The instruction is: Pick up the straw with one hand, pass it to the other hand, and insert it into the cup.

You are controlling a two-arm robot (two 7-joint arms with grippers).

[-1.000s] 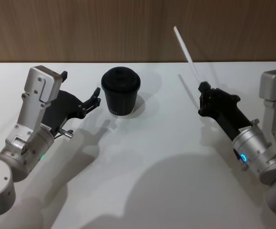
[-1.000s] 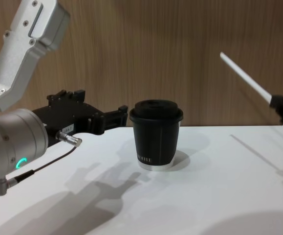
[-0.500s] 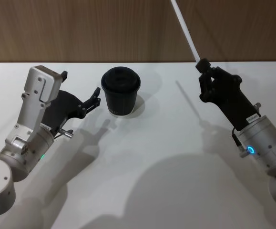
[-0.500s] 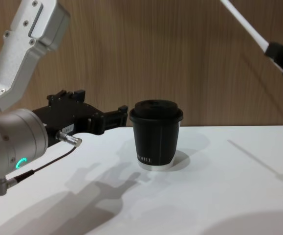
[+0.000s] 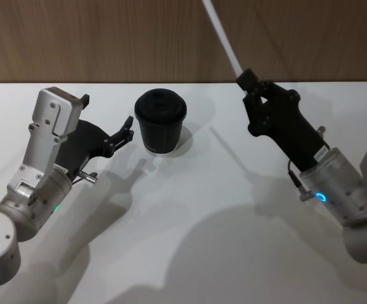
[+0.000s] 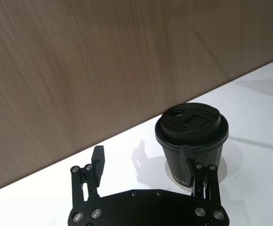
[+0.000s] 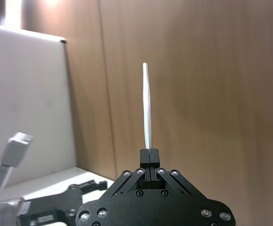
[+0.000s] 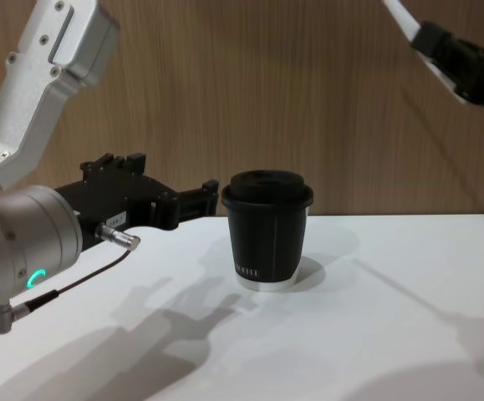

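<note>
Pinches the straw (image 5: 221, 35) in the right gripper (image 5: 246, 77), fingers pressed narrow on its lower end, raised well above the white table (image 5: 196, 228). Points the straw up and away from that gripper, slanting toward the robot's left across the wooden wall (image 5: 107, 38), with most of its length free beyond the fingertips. From the right wrist, shows the straw (image 7: 147, 108) rising straight out from between the closed fingers of the right gripper (image 7: 149, 154). From the chest, places the right gripper (image 8: 430, 35) high at the upper right, with a short white piece of the straw (image 8: 399, 12) running out past the top edge.

Holds the left gripper (image 5: 109, 111) low over the table, fingers spread wide with nothing between them. Stands the cup (image 5: 160, 121) upright on the table, lid on, just beyond the left gripper's finger nearer the robot's right; cannot tell whether fingertip and cup touch. Puts the cup below the right gripper and off to its left, well apart from the straw.

From the left wrist, shows the left gripper (image 6: 141, 157) spread wide, with the cup (image 6: 192, 134) directly ahead of one fingertip rather than between the two. From the chest, shows the left gripper (image 8: 162, 177) reaching level toward the cup (image 8: 267, 234), its nearest fingertip at lid height.
</note>
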